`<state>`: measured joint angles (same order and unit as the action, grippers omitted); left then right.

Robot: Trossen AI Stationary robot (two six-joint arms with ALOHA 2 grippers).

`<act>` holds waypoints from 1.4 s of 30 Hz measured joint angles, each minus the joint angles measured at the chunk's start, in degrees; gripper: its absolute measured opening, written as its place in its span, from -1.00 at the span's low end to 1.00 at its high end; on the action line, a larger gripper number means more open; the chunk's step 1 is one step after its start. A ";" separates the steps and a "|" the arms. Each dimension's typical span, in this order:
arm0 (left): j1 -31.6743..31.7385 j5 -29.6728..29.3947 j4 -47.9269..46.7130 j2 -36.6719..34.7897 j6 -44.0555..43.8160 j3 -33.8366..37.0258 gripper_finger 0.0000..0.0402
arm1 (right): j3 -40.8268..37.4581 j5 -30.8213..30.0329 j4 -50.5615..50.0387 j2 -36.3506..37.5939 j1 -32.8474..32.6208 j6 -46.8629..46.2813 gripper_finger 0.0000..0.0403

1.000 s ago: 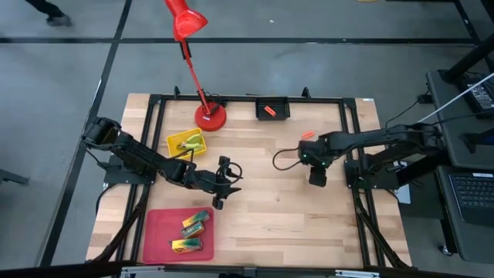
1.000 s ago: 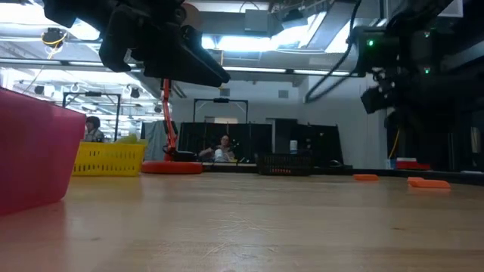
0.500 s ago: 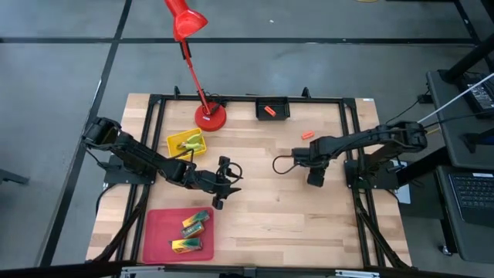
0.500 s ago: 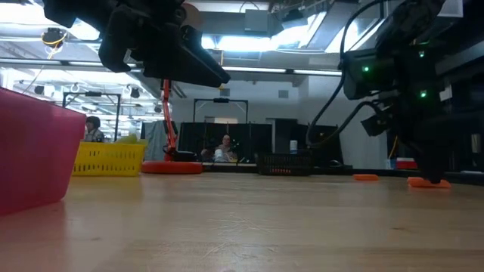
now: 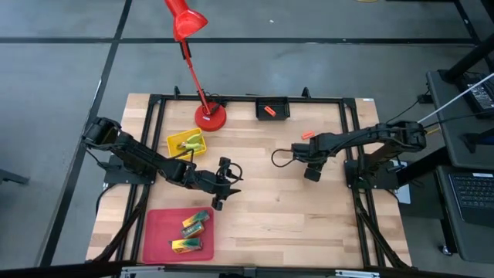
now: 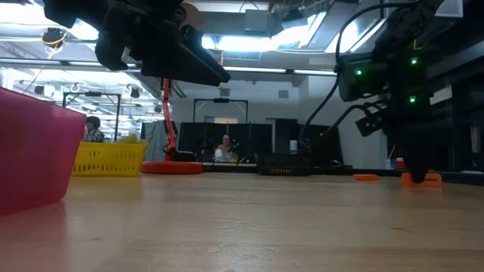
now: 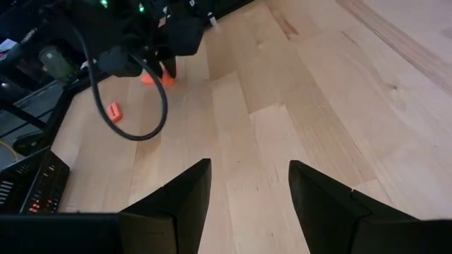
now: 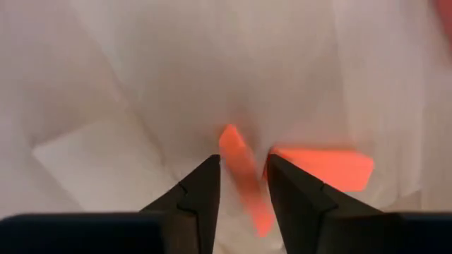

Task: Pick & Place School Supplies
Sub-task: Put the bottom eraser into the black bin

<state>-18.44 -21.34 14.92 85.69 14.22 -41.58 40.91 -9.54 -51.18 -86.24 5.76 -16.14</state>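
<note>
Right of the counter's middle: the right hand (image 8: 240, 185) is down at the wood with its fingers narrowly parted, one stubby orange piece (image 8: 244, 176) standing between them, not yet clamped as far as I can judge.
Beside it: a second orange piece (image 8: 326, 166) lies just outside one finger, close enough to be nudged.
Doing it well: probably close squarely on the piece between the fingers, keep clear of its neighbour, and lift straight up.
Left hand (image 7: 248, 185): open and empty above bare counter (image 7: 311, 92), waiting.
Farther out: green-and-yellow boxes (image 5: 194, 225) lie in the red tray (image 5: 158, 232); another orange piece (image 5: 269, 110) sits in the black tray (image 5: 272, 100); a third (image 5: 306, 135) lies loose.
Wrist view only: shows the piece between the fingers.
High view only: shows the boxes in the red tray, where the arm hides the grasp.
</note>
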 joint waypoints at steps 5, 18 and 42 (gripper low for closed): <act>0.00 0.00 -0.04 0.00 -0.15 0.00 -0.07 | 0.00 -1.01 2.82 0.00 0.54 -0.73 -0.59; -0.11 0.00 -0.17 0.00 -1.46 0.00 -0.07 | 0.32 -0.51 2.78 0.07 -1.92 -5.55 -0.90; -0.94 -0.15 -0.58 0.00 -1.16 0.00 -0.07 | 25.09 -2.51 29.00 -1.17 14.95 18.73 -0.90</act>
<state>-19.38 -21.50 14.34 85.69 13.06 -41.58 65.99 -12.05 -22.18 -87.41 20.71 2.60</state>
